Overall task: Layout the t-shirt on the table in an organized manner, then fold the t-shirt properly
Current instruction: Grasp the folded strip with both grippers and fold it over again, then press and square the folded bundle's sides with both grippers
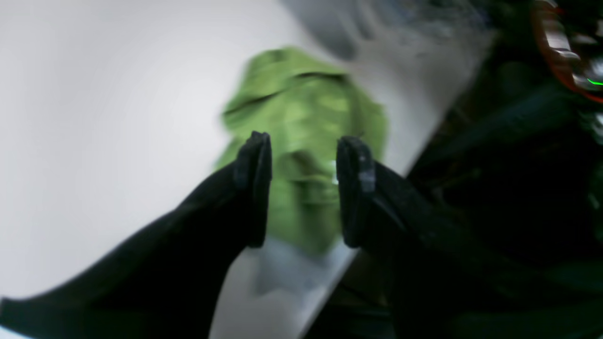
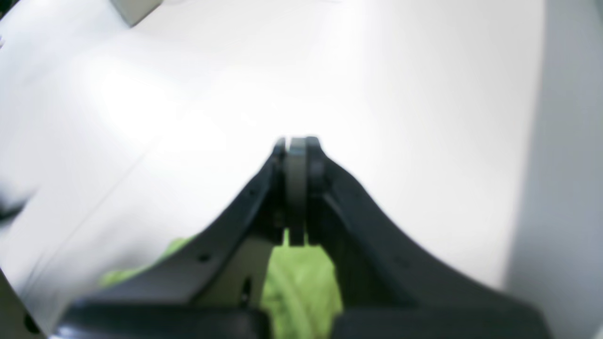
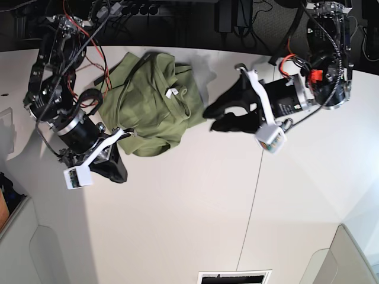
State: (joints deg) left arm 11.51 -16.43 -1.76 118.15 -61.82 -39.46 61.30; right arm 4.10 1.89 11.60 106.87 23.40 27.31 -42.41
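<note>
Two risks I see: my right gripper (image 2: 297,188), jaws pressed together, may hold nothing, and my left gripper (image 1: 304,188), jaws spread, may bunch the crumpled olive-green cotton t-shirt (image 3: 155,106) on the white worktop (image 3: 195,219).

black arms (image 3: 56,89) – red and black cables, white camera blocks (image 3: 270,139), matte black hand fingers (image 1: 254,188).

Shirt (image 3: 151,100): soft green cloth, matt, creased all over, with a small white tag at the neck. Bench (image 3: 195,207): smooth white matt top, one thin dark seam across it. Left claw (image 1: 304,190) and right claw (image 2: 297,188): matt black plastic, the fingers (image 1: 256,188) slightly rough-edged.
</note>
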